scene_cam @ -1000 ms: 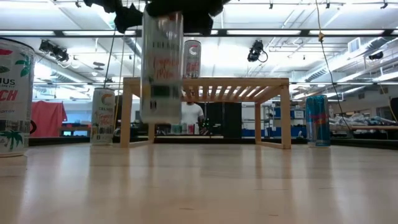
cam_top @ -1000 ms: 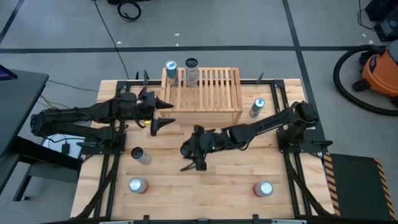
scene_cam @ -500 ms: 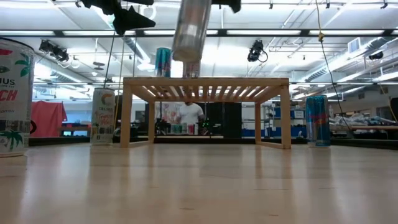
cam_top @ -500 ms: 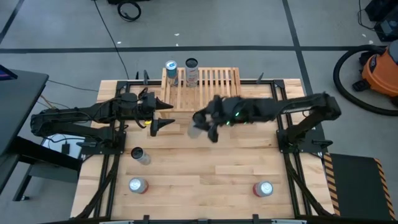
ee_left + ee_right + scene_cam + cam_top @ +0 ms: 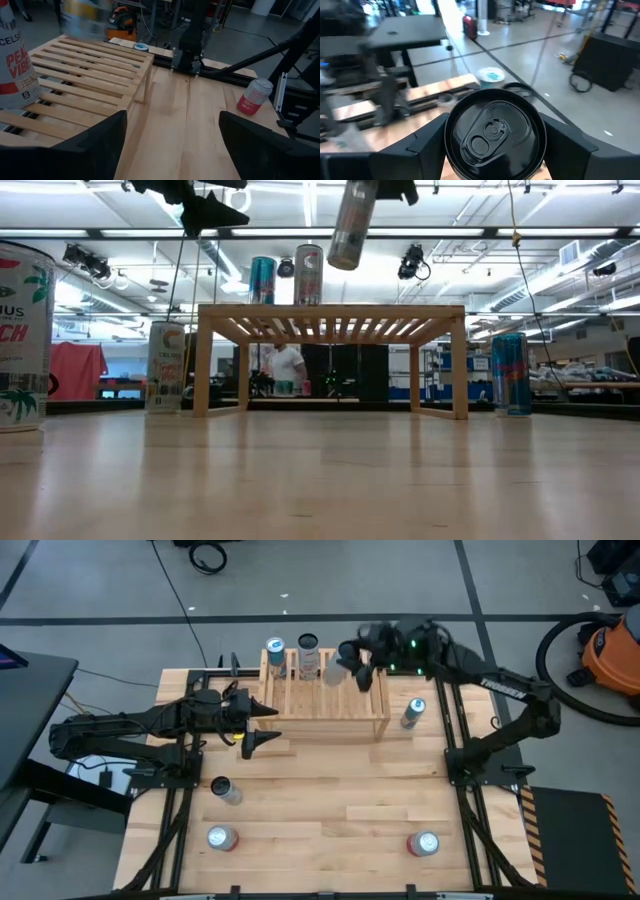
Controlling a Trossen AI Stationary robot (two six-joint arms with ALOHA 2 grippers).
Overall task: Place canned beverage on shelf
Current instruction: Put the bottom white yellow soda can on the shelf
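Observation:
The wooden slat shelf [image 5: 325,690] stands at the table's far middle. Two cans [image 5: 275,648] [image 5: 308,658] stand on its far left part. My right gripper [image 5: 356,658] hovers over the shelf's far right part, shut on a silver can [image 5: 352,225] that hangs above the shelf top [image 5: 330,312]. The can's dark lid [image 5: 492,131] fills the right wrist view. My left gripper [image 5: 255,727] waits open just left of the shelf's near corner, with nothing between its fingers [image 5: 95,145]. My right gripper pinches the silver can's wall just below its top rim [image 5: 451,150] between its two fingers, one on each side. The fingers [image 5: 567,147] reach in from the table's right, nearly level. The can hangs lifted clear above the shelf, slightly tilted, its lid up.
Loose cans stand on the table: one right of the shelf [image 5: 412,712], one at the left middle [image 5: 225,790], and two near the front edge [image 5: 220,837] [image 5: 425,843]. Black frame rails [image 5: 455,720] run along both sides. A person shows in the room behind [image 5: 288,368].
My right gripper has carried the silver can up from low over the table's middle, toward the far edge and to the right. It now stands above the shelf's far right part. The can has risen well clear of the shelf top. The shelf and other cans stayed put.

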